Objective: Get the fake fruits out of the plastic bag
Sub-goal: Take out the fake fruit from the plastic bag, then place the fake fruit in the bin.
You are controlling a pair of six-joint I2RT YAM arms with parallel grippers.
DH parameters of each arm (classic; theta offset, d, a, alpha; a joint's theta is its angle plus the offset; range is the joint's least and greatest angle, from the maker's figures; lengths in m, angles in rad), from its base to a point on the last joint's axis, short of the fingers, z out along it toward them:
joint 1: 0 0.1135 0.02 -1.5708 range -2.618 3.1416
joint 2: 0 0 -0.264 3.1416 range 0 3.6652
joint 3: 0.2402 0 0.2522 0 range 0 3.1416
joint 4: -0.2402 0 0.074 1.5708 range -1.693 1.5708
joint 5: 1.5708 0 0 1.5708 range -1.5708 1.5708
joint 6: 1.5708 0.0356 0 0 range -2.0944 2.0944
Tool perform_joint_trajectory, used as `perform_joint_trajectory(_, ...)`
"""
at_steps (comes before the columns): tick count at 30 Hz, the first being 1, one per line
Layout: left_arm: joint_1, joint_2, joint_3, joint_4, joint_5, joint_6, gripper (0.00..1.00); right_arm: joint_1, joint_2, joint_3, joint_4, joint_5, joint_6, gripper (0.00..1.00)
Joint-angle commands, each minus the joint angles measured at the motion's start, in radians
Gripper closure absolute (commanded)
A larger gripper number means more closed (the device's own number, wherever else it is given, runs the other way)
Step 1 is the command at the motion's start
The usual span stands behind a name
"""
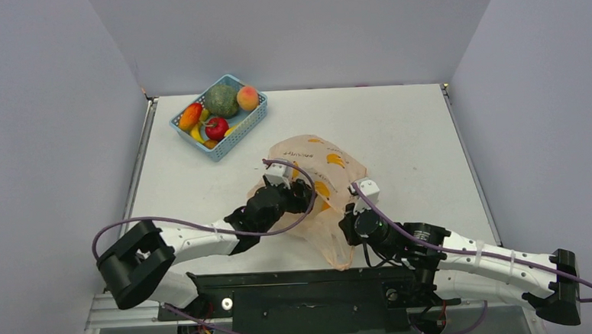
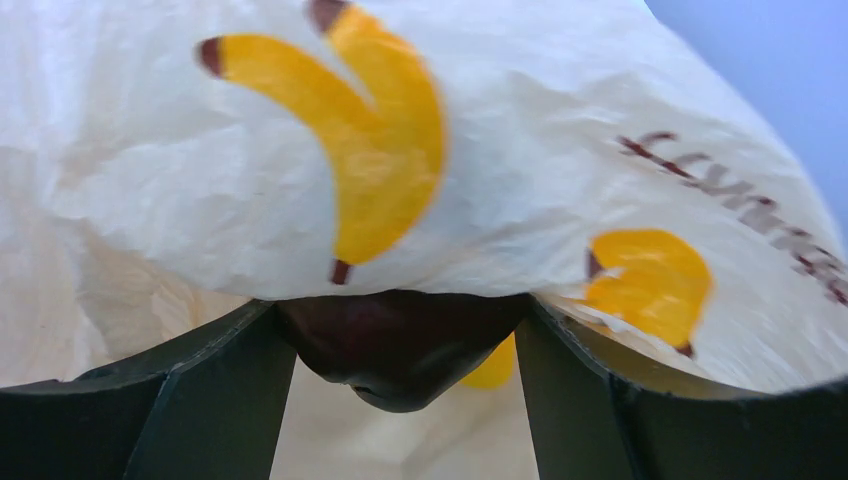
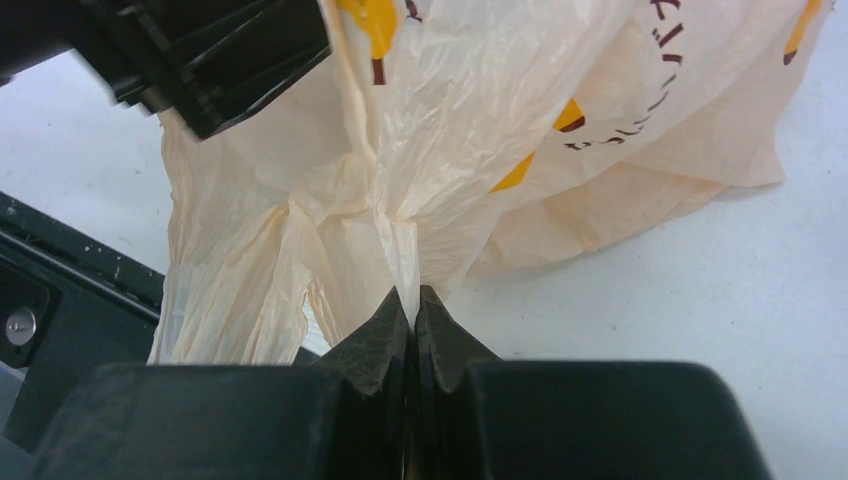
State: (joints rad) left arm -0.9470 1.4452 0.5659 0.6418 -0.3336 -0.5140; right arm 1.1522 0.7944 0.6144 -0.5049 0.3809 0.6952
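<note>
**L gripper on a maroon fruit at the bag mouth; R gripper holds the bag**

Step in hand: pulling one piece out, by my read. The plastic bag [image 1: 320, 166] lies crumpled mid-frame in the top view, on the white table [image 1: 398, 131], w/ its handles trailing toward the bottom edge.

R gripper [image 3: 412, 300] has its jaws pressed fully together on a twisted fold of bag film, low centre of its wrist view. It acts as the anchor, holding the bag up near the handles.

L gripper [image 1: 300, 190] comes in from the left w/ its tip under the bag's left flank. In its wrist view the jaws stand partway apart and a dark maroon fruit [image 2: 400, 345] fills the gap btwn them, touching both fingers. It looks gripped. The fruit's top is hidden under draped film. A yellow-orange patch [image 2: 493, 368] sits just right of it; fruit or print, can't tell.

Other fake fruits in the bag: not visible, film too cloudy. The blue basket [image 1: 234, 136], upper left of the top view, holds a green ball [image 1: 221, 100] plus several coloured pieces.

Next move, as I judge it:
- L draws back toward lower left w/ the fruit, slowly, so the film slides off and doesn't snag.
- R holds firm, or the whole bag drags along.
- Then carry to the basket, prob. the drop spot.

Risk: film caught btwn finger and fruit, so a weak grip.
</note>
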Motion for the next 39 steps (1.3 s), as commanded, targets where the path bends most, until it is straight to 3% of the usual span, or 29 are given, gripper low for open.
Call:
perform_joint_trajectory(1, 0.008, -0.154, -0.006, -0.283, 0.207, -0.054, 0.68, -0.011, -0.004, 0.038, 0.037, 0.076, -0.012, 1.0)
perform_joint_trajectory(9, 0.014, -0.479, -0.129, -0.468, 0.508, -0.223, 0.68, -0.062, 0.108, 0.155, 0.022, 0.143, -0.087, 1.0)
perform_joint_trajectory(14, 0.021, -0.76, -0.096, -0.653, 0.531, -0.273, 0.67, -0.122, 0.178, 0.165, 0.033, 0.108, -0.113, 1.0)
perform_joint_trajectory(18, 0.036, -0.864, 0.038, -0.849, 0.509, -0.216, 0.66, -0.138, 0.182, 0.136, 0.057, 0.075, -0.111, 1.0)
perform_joint_trajectory(23, 0.074, -0.81, 0.338, -1.127, 0.367, -0.031, 0.68, -0.143, 0.156, 0.099, 0.066, 0.062, -0.093, 1.0)
perform_joint_trajectory(27, 0.128, -0.702, 0.499, -1.282, 0.14, 0.089, 0.71, -0.144, 0.12, 0.073, 0.07, 0.061, -0.088, 1.0)
perform_joint_trajectory(31, 0.265, -0.614, 0.577, -1.222, 0.076, 0.178, 0.73, -0.152, 0.102, 0.066, 0.072, 0.055, -0.102, 1.0)
perform_joint_trajectory(35, 0.497, -0.514, 0.548, -1.033, 0.219, 0.174, 0.74, -0.16, 0.1, 0.071, 0.076, 0.044, -0.123, 1.0)
perform_joint_trajectory(39, 0.738, -0.347, 0.495, -0.811, 0.398, 0.058, 0.76, -0.163, 0.086, 0.077, 0.073, 0.032, -0.135, 1.0)
